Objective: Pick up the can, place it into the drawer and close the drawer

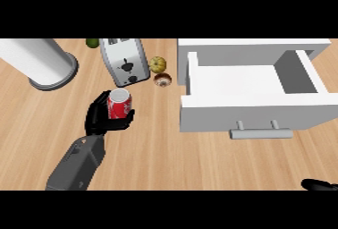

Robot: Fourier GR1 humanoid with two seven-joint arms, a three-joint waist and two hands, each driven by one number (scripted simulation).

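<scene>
A red can (119, 103) with a silver top stands upright at the centre left of the wooden counter. My left hand (102, 117) is curled round it, fingers on its left side and thumb at its lower right. The white drawer (254, 114) stands pulled open to the right, its inside bare, with a grey handle (260, 132) on its front. Only a bit of my right hand (319, 184) shows at the lower right edge; a black finger of it is in view.
A silver toaster (124, 61) stands just behind the can. A yellow-brown fruit (157, 63) and a small brown round thing (162, 79) lie between toaster and drawer. A white cylinder (40, 62) stands at the far left, and a green fruit (92, 43) lies to the right of it.
</scene>
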